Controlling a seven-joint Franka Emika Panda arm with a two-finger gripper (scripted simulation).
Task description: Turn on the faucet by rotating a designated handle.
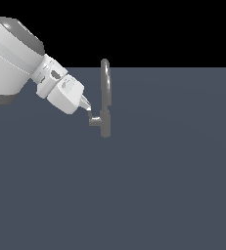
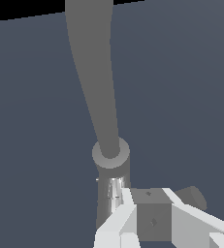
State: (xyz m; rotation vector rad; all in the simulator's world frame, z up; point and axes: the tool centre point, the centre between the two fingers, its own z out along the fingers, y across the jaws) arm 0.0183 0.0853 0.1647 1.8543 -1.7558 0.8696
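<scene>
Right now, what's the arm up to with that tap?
The arm has its gripper down at the handle of the faucet, on the exterior view's left of the upright body. In the wrist view the fingers sit on either side of the handle's stub, close against it; whether they are actually squeezing it cannot be told. The arched spout is untouched. No water shows, so the tap does not look turned on yet.

The faucet point(image 1: 105, 105) is plain mid-grey all over, and its handle point(image 1: 93, 119) is the same grey. The claw point(image 1: 86, 107) is white with pale grey shading. The tabletop point(image 1: 158, 185) is uniform dark slate blue, under a black background.
</scene>
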